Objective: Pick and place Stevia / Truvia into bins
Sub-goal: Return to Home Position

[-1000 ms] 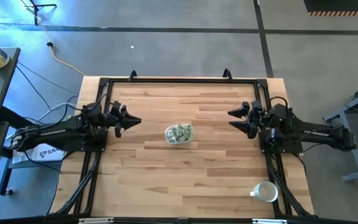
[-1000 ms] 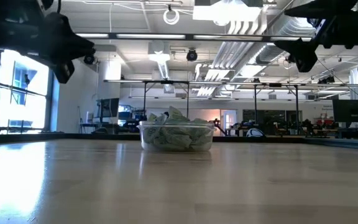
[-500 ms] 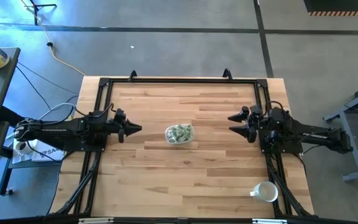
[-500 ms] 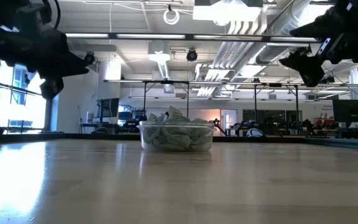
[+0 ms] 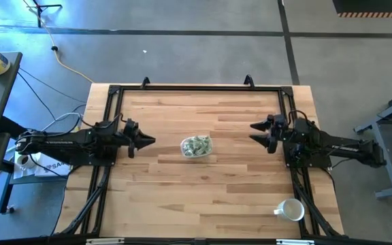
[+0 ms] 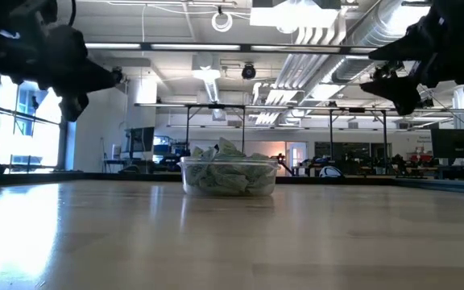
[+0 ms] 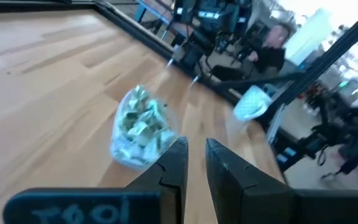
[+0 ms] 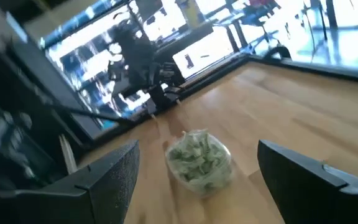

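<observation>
A small clear container (image 5: 196, 146) stands on its base at the middle of the wooden table, heaped with green and white sweetener packets (image 6: 225, 171); no loose packets show on the table. The container also appears in the left wrist view (image 7: 138, 127) and the right wrist view (image 8: 199, 158). My left gripper (image 5: 152, 141) hovers to its left, pointing at it, with fingers almost together (image 7: 194, 155). My right gripper (image 5: 252, 133) hovers to its right, open, fingers spread wide (image 8: 197, 148). Both are above the table and touch nothing.
A white mug (image 5: 291, 209) stands near the table's near right corner, also seen past the container from the left wrist (image 7: 250, 102). A dark metal frame (image 5: 196, 87) runs along the table's far edge and sides. Bare wood lies all around the container.
My left gripper has shifted a little toward the table's near edge, still pointing at the container. My right gripper has come down a little, open. The container and packets have not moved.
</observation>
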### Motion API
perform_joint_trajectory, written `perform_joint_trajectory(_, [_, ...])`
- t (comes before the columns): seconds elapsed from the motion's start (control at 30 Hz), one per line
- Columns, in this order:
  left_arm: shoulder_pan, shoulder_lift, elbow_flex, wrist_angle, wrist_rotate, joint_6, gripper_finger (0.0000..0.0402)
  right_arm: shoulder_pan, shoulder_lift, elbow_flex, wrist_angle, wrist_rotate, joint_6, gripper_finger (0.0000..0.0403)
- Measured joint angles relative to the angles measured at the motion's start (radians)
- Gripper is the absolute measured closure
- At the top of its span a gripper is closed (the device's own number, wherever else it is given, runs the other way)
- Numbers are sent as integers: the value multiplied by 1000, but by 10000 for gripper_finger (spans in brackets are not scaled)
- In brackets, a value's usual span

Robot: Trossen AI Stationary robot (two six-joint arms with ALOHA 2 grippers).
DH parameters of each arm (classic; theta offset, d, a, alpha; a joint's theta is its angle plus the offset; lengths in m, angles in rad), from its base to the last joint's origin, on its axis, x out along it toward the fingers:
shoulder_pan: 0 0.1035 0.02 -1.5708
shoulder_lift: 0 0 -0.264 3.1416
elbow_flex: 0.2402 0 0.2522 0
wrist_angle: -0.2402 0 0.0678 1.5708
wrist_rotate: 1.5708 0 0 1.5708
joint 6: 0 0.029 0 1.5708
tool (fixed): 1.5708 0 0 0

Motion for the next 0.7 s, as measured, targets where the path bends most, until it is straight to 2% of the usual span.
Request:
perform_joint_trajectory(0.13, [1, -1, -26, 11, 14, 61, 311, 12, 0, 0, 2, 42, -103, 89])
perform_joint_trajectory(0.23, [1, 0, -81, 91, 57, 101, 311, 12, 0, 0, -3, 54, -140, 89])
perform_joint_trajectory(0.37, [1, 1, -80, 118, 119, 242, 312, 13, 0, 0, 4, -43, -220, 89])
perform_joint_trajectory(0.5, [1, 2, -81, 87, 21, 268, 312, 13, 0, 0, 5, -24, -273, 89])
perform_joint_trajectory(0.7, [1, 2, -81, 27, 2, 251, 312, 12, 0, 0, -2, 38, -330, 89])
